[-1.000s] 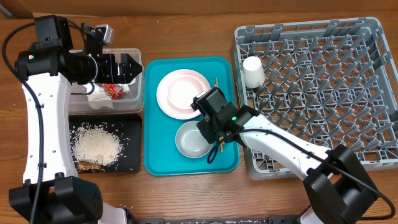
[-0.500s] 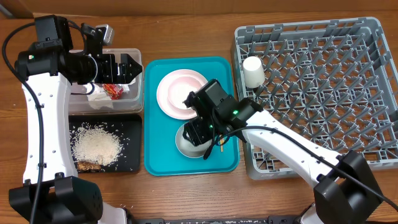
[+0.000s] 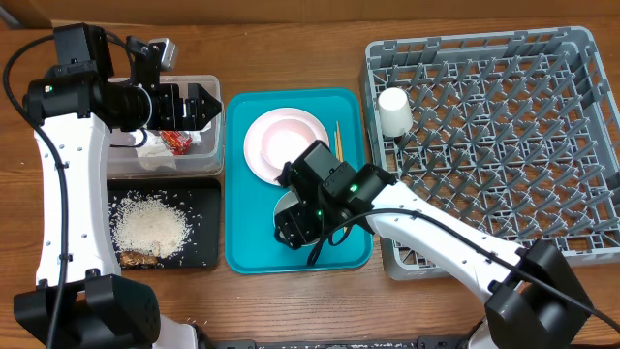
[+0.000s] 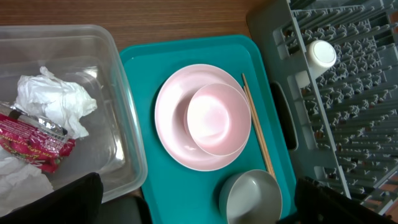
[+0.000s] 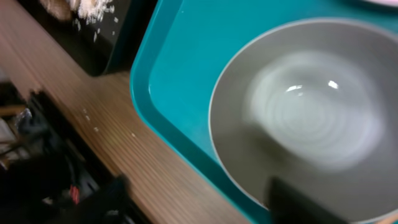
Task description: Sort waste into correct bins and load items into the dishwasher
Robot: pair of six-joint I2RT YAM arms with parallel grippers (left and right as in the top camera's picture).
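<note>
A pale pink plate (image 3: 263, 145) with a pinkish bowl (image 4: 217, 118) on it sits on the teal tray (image 3: 242, 242). Thin chopsticks (image 4: 255, 127) lie along the plate's right side. In front of them stands a grey bowl (image 5: 311, 118), mostly hidden under my right gripper (image 3: 293, 225) in the overhead view. That gripper is open, one finger (image 5: 305, 199) over the bowl's inside and the other out over the tray. My left gripper (image 3: 199, 107) hangs open above the clear tub (image 3: 208, 87), which holds napkins (image 4: 53, 102) and a red wrapper (image 4: 31, 143). A white cup (image 3: 392, 111) stands in the grey rack (image 3: 504, 145).
The black tray (image 3: 208, 194) with rice (image 3: 150, 228) and brown scraps lies in front of the clear tub. The teal tray's front edge sits close to the table's near edge. The rack fills the table's right side.
My right gripper has swung left and forward from beside the chopsticks to over the grey bowl, and its jaws have opened wider. The left arm has not moved.
</note>
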